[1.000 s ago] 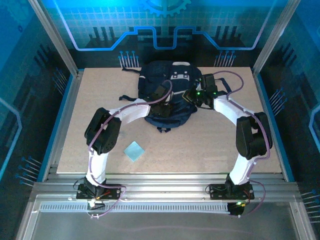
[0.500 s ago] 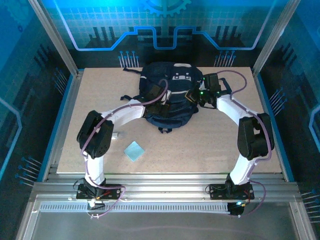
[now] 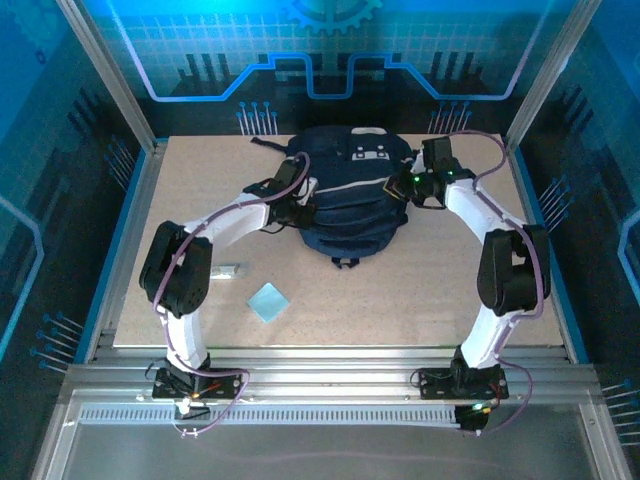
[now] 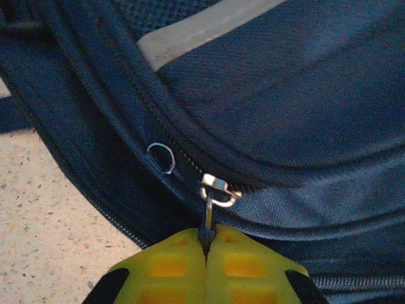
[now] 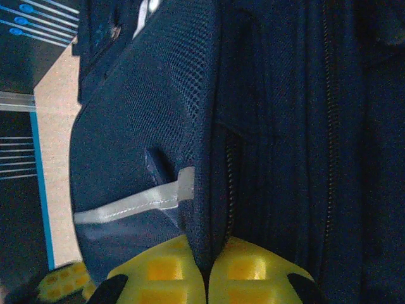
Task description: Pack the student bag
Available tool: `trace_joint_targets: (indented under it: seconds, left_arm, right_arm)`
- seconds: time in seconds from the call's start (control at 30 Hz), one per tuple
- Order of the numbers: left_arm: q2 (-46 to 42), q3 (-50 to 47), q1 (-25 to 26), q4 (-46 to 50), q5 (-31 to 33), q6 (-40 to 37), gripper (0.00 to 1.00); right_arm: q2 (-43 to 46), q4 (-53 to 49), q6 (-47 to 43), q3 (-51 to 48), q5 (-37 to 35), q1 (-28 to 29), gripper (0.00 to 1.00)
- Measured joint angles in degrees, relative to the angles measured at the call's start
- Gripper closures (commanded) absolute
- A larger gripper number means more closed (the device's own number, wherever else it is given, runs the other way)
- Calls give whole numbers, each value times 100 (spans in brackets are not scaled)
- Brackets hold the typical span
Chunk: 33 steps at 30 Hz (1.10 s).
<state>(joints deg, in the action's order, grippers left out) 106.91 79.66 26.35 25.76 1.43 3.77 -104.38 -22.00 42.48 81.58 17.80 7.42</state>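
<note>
The student bag (image 3: 350,200) lies at the far middle of the bench (image 3: 430,290). The left fingers (image 4: 168,266), at its left side, are pressed together on the tab of a metal zipper pull (image 4: 218,189); the right fingers (image 5: 253,266), at its right side, pinch a fold of its fabric. A pale blue square (image 3: 268,301) lies well apart, nearer the arms.

A pale beige speckled tabletop (image 3: 420,300) lies inside a cage of slanting silver aluminium posts (image 3: 107,75). The far wall is a glowing blue panel (image 3: 200,40) printed with a grid and circuit lines. Dark tinted side panels (image 3: 40,200) stand left and right. Ribbed grey metal rails (image 3: 330,378) run along the near edge. The light is cool and blue.
</note>
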Motion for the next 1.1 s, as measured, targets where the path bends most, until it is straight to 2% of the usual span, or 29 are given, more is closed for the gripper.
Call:
trace_joint_targets:
  seconds: [0.17, 0.23, 0.37, 0.43, 0.5, 0.67, 0.77, 0.83, 0.9, 0.97, 1.0, 1.1]
  left_arm:
    - [-240, 13, 525, 168, 76, -164, 100]
    - [-321, 13, 688, 192, -4, -181, 100]
    - [-459, 48, 857, 278, -273, -85, 100]
    - [-474, 92, 922, 365, -439, -22, 100]
    - [-463, 164, 997, 431, -581, 70, 100]
    - [-164, 658, 1139, 503, -813, 229, 100]
    - [50, 863, 1211, 490, -896, 254, 100]
    - [133, 911, 1241, 483, -929, 275, 100]
    - [164, 911, 1252, 487, -927, 278, 100]
    - [164, 905, 1250, 483, -901, 278, 100]
    - [160, 881, 1250, 470, -846, 278, 100]
    - [151, 669, 1237, 328, -592, 330, 100]
  right_arm:
    - [-544, -522, -369, 791, -131, -197, 100]
    - [-796, -763, -518, 1163, -136, -251, 90]
    - [-999, -837, -568, 1460, -267, -262, 55]
    - [-968, -739, -516, 1443, -339, -264, 44]
    - [-828, -643, -468, 1257, -411, -256, 38]
    - [37, -398, -170, 181, -361, -225, 36]
    - [461, -48, 151, -466, -210, -114, 38]
    - [544, 258, 356, -782, -111, 2, 47]
    - [468, 538, 599, -986, -11, 146, 76]
    - [313, 767, 828, -1029, 66, 245, 97]
    - [240, 879, 935, -1036, 94, 267, 100]
    - [201, 1045, 1154, -1073, 122, 269, 100]
